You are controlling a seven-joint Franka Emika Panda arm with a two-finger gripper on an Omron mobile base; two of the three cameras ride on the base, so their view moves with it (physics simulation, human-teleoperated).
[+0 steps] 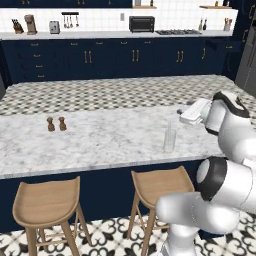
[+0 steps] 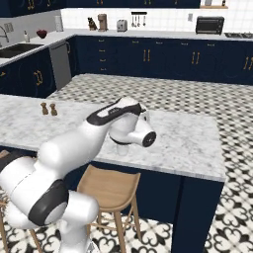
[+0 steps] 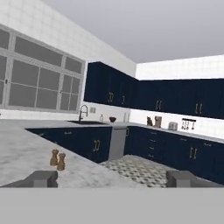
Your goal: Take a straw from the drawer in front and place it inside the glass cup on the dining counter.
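A long tabletop (image 1: pixel 100 137) of white-grey veined marble on a dark navy base runs across the room, with two wooden stools (image 1: pixel 47 205) tucked against its near side. The floor (image 1: pixel 110 92) beyond it is patterned black-and-white tile. Along the back wall stand navy cabinets (image 1: pixel 135 57) under a white worktop carrying a toaster oven (image 1: pixel 141 23), a toaster (image 1: pixel 54 27) and a gas hob (image 1: pixel 178 32). In the hand view a sink tap (image 3: pixel 82 113) stands below a big window (image 3: pixel 37 74).

Two small brown shakers (image 1: pixel 56 124) sit side by side on the marble, well apart from the glass cup (image 1: pixel 170 138), which stands upright near the tabletop's front edge, just below the arm's wrist. Whether anything is inside the clear cup cannot be told.

The tool (image 3: pixel 111 178) is released, its two grey fingertips (image 3: pixel 41 179) spread wide with nothing between them, pointing out over the marble toward the shakers.
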